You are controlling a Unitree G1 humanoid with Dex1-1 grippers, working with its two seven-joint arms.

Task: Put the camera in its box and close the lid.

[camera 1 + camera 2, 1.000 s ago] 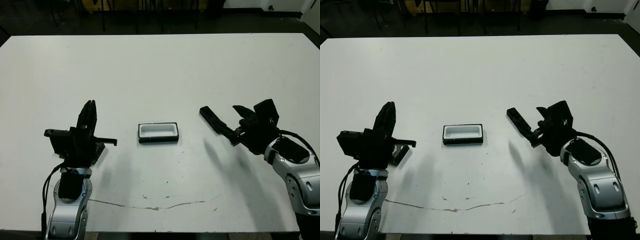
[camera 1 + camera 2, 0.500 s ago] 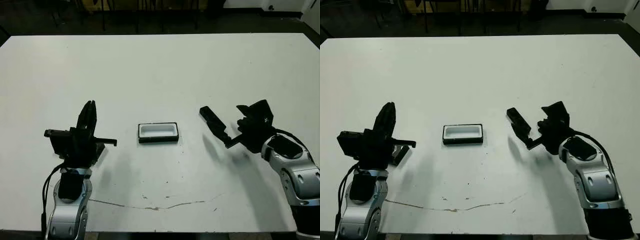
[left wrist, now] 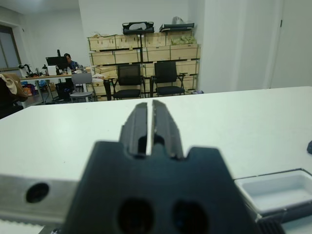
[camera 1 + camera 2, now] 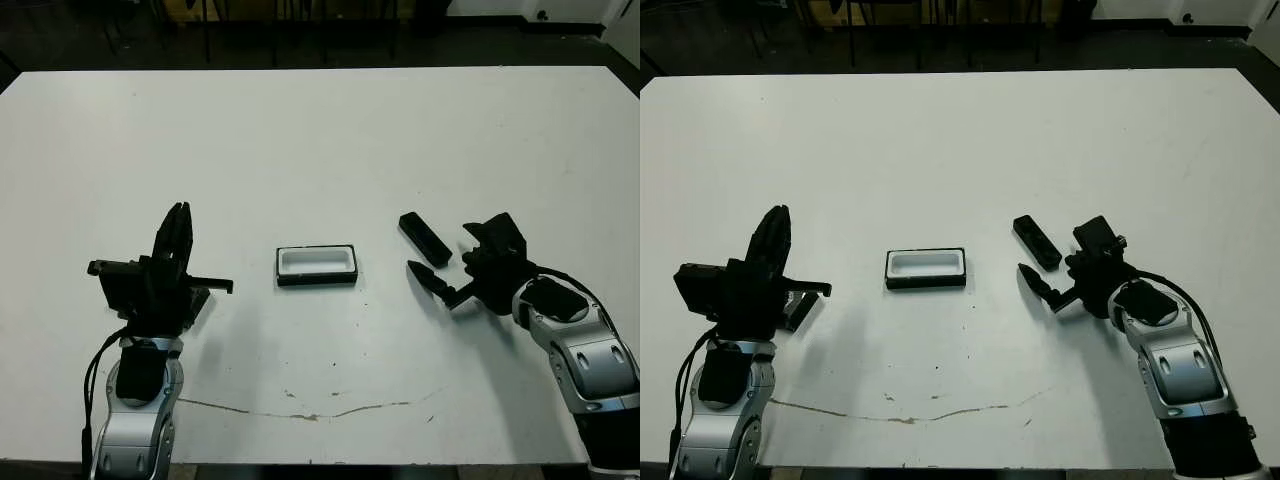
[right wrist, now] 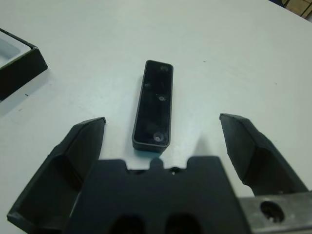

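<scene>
The camera (image 4: 425,238), a slim black bar, lies flat on the white table right of the box (image 4: 317,265). The box is a shallow tray with a white lining, and nothing is in it. My right gripper (image 4: 455,262) hovers open just right of and in front of the camera. In the right wrist view its two fingers stand wide on either side of the camera's (image 5: 153,105) near end without touching it. My left gripper (image 4: 178,225) is shut on nothing, left of the box. A flat dark shape (image 4: 797,308) lies mostly hidden under it; I cannot tell if it is the lid.
A thin brown crack line (image 4: 320,412) runs along the table near its front edge. Past the far edge, the left wrist view shows chairs (image 3: 129,80), stacked crates and a person seated at a desk (image 3: 68,61) far off.
My right gripper has dropped lower and drawn toward the table's front, so its finger now shows apart from the camera. Camera, box and left arm have not moved.
</scene>
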